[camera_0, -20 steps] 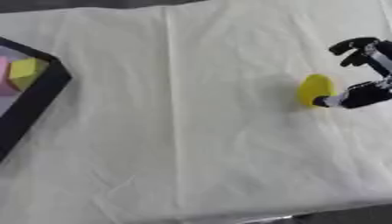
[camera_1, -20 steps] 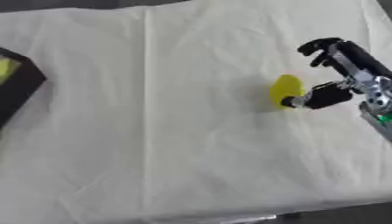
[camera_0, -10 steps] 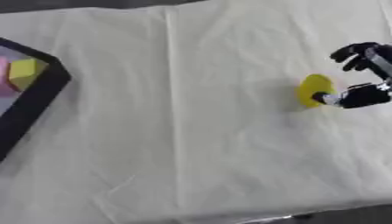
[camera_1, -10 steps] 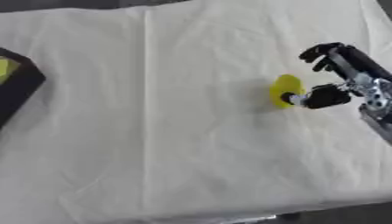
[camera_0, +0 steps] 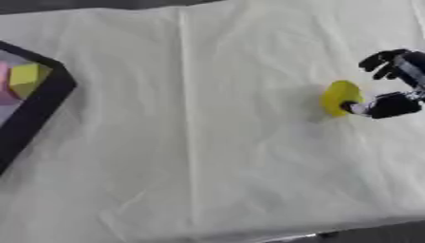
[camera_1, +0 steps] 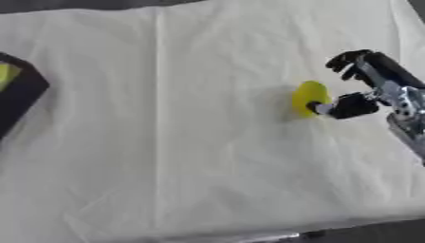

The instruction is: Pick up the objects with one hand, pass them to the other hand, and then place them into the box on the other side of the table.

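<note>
Reaching in from the bench's [camera_1: 207,156] right edge, the right hand [camera_1: 358,90] is seen with its thumb tip pressed against a yellow rounded object [camera_1: 308,98], while its fingers [camera_1: 347,59] are curled above and apart from it. The object is not pinched. The object rests on the white cloth [camera_0: 207,118] just left of the thumb. Far to the left of the hand, a black box [camera_0: 37,111] is shown holding a yellow block [camera_0: 26,78] and a pink piece [camera_0: 5,85].
</note>
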Controlling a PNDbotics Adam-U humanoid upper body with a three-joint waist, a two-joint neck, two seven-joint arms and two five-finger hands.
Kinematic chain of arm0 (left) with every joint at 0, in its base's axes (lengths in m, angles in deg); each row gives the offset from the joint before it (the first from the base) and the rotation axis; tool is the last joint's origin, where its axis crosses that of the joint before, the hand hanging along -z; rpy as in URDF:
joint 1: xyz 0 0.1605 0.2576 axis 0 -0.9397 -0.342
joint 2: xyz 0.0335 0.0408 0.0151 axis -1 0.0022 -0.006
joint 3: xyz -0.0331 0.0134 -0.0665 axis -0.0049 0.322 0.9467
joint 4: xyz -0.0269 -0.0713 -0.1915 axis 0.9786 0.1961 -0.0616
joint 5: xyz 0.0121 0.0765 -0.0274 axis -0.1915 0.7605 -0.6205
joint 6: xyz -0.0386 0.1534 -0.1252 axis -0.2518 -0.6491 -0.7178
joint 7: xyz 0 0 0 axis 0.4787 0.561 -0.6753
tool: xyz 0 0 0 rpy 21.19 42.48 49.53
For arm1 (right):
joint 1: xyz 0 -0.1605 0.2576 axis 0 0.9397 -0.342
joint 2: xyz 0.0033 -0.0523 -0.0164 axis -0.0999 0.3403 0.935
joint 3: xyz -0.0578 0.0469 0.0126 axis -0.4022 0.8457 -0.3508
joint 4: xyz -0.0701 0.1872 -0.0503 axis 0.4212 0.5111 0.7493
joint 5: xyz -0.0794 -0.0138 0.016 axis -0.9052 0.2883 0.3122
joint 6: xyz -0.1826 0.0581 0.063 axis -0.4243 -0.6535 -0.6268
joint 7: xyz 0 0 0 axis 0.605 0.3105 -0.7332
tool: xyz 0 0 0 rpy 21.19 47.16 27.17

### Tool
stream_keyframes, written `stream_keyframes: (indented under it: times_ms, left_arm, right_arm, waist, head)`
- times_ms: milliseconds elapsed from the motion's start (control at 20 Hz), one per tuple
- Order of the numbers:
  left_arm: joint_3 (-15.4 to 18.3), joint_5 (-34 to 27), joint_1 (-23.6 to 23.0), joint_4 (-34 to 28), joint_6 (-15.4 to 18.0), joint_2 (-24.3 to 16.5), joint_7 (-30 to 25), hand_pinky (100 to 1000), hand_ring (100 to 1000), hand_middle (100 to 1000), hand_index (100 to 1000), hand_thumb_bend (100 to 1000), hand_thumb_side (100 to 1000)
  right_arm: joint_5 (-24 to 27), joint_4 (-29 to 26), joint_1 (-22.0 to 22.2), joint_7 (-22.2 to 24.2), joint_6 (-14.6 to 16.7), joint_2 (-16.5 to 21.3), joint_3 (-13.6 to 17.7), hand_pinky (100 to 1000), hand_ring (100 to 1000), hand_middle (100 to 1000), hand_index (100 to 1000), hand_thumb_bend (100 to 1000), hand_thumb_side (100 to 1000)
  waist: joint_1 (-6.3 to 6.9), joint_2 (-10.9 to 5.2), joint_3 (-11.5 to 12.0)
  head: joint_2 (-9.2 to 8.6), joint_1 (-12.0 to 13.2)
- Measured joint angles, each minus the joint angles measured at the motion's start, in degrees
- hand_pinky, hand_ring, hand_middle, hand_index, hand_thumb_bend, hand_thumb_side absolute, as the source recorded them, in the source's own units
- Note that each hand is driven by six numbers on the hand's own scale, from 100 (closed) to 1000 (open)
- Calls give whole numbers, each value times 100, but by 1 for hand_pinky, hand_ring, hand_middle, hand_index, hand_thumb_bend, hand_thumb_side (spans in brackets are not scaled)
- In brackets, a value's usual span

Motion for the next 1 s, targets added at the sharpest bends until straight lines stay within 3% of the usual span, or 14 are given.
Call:
stream_keyframes:
  times_ms: [650,1000]
  left_arm:
    - [-3,3,-4,0,-16,45,-20,802,659,592,754,100,540]
    - [-4,4,-8,0,-15,45,-31,803,659,592,752,100,542]
  right_arm:
    - [0,387,-178,150,79,-19,-243,789,747,697,764,500,142]
    - [89,557,-238,205,89,-24,-314,771,685,603,695,409,100]
  waist:
    - [1,16,33]
    - [1,18,39]
  head:
    - [0,-23]
    - [1,-23]
